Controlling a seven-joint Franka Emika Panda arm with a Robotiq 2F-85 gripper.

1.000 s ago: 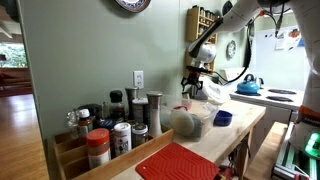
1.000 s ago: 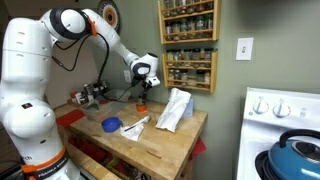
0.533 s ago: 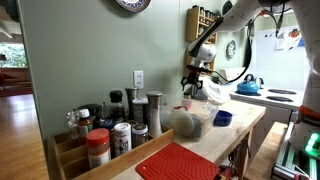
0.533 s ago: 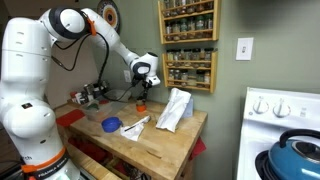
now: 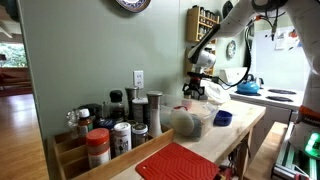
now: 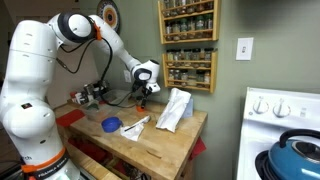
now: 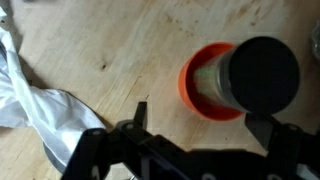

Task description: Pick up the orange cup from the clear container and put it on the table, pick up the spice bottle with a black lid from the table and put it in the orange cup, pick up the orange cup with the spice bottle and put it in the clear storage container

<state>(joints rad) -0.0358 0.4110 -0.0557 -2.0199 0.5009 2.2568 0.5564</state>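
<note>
Both exterior views stand back, facing the bench (image 5: 238, 126) (image 6: 165, 150) from opposite ends; the wrist view looks straight down, close above the orange cup (image 7: 188, 88) on it.

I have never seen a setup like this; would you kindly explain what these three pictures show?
A white robot arm works at a wooden table. Two pictures come from cameras standing in the room; the third looks down from the arm's wrist. Its tool, a two-fingered clamp, is open and holds nothing. Below it, in the wrist view, stands an orange cup with a black-lidded spice bottle inside. Also on the table: a blue cup, a clear container and a crumpled white sheet.
</note>
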